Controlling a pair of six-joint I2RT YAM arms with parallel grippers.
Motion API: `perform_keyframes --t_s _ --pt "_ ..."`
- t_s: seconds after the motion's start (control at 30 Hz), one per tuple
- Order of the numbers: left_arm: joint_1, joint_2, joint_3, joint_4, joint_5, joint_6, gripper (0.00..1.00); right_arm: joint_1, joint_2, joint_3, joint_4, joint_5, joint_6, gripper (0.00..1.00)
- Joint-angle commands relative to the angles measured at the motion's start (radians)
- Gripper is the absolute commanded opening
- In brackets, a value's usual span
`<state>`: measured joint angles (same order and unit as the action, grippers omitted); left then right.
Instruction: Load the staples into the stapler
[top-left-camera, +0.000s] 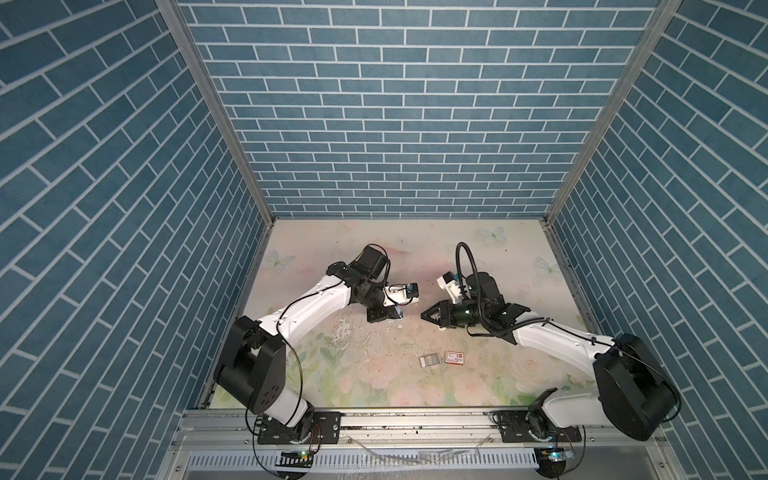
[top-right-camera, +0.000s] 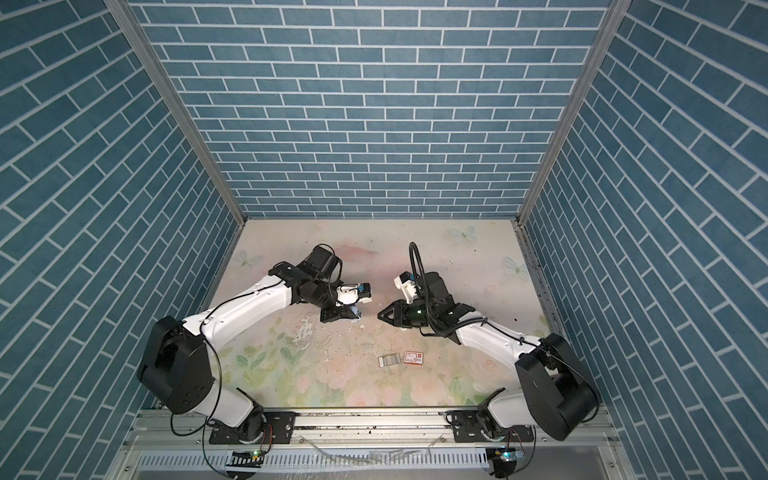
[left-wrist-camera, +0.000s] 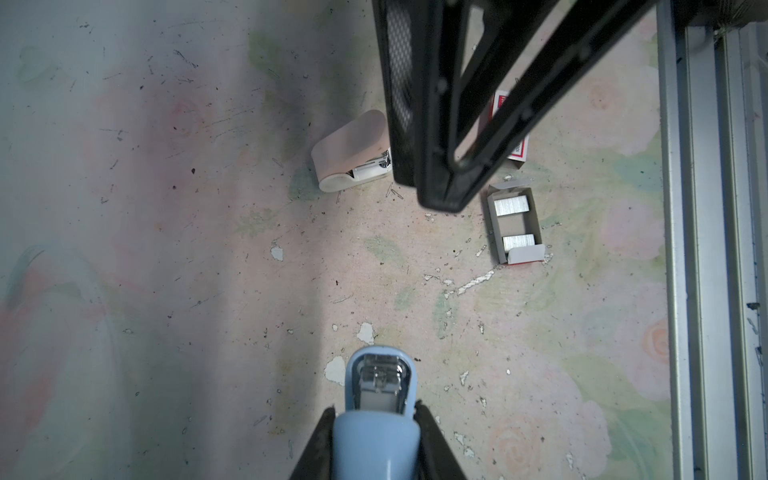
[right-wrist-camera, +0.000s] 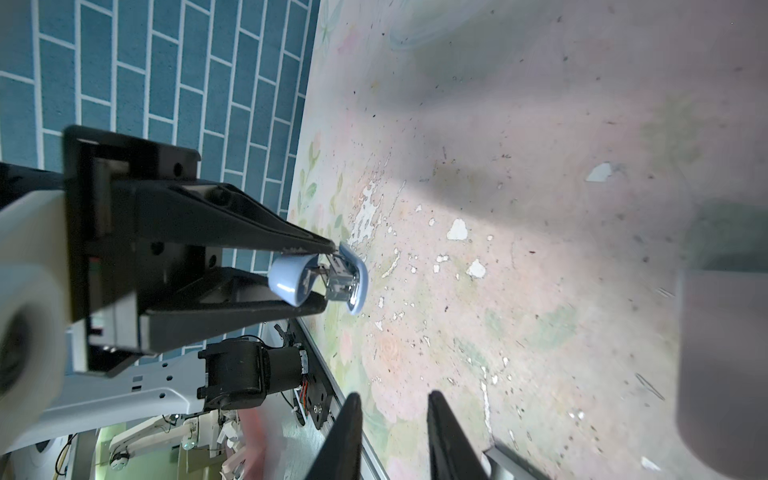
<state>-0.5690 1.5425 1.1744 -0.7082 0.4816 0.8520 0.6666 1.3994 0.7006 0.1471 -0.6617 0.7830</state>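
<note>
My left gripper (top-left-camera: 392, 316) is shut on a light blue stapler (left-wrist-camera: 376, 395), gripping its sides. The stapler is hinged open with its metal channel showing (right-wrist-camera: 343, 278). My right gripper (top-left-camera: 424, 315) faces it across a short gap of table, open a little, with nothing visible between its fingers (right-wrist-camera: 351, 419). The staples (left-wrist-camera: 511, 205) lie as silvery strips in a small grey tray (top-left-camera: 430, 359) on the table nearer the front. The red-and-white box (top-left-camera: 455, 356) lies beside the tray and is partly hidden behind the right gripper (left-wrist-camera: 428, 195) in the left wrist view.
A second, pale pink stapler (left-wrist-camera: 353, 153) lies on its side on the table under the right gripper. The flowered table cover (top-left-camera: 374, 386) is chipped and strewn with loose staples. An aluminium rail (top-left-camera: 415, 419) runs along the front edge; blue brick walls close three sides.
</note>
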Motion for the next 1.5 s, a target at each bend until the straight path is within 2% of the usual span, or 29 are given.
perform_keyframes --t_s 0.0,0.23,0.77,1.47 --pt "-0.016 -0.018 0.006 0.02 0.025 -0.037 0.1 0.017 0.031 0.029 0.125 -0.016 0.042 0.29" --pt "-0.035 -0.022 -0.001 0.055 0.027 -0.063 0.1 0.038 0.119 0.072 0.141 -0.005 0.039 0.28" --pt "-0.038 -0.036 0.025 0.081 0.081 -0.143 0.08 0.048 0.186 0.061 0.148 0.025 0.038 0.23" --pt "-0.014 -0.062 0.062 0.171 0.088 -0.276 0.05 0.081 0.275 0.021 0.334 0.033 0.108 0.23"
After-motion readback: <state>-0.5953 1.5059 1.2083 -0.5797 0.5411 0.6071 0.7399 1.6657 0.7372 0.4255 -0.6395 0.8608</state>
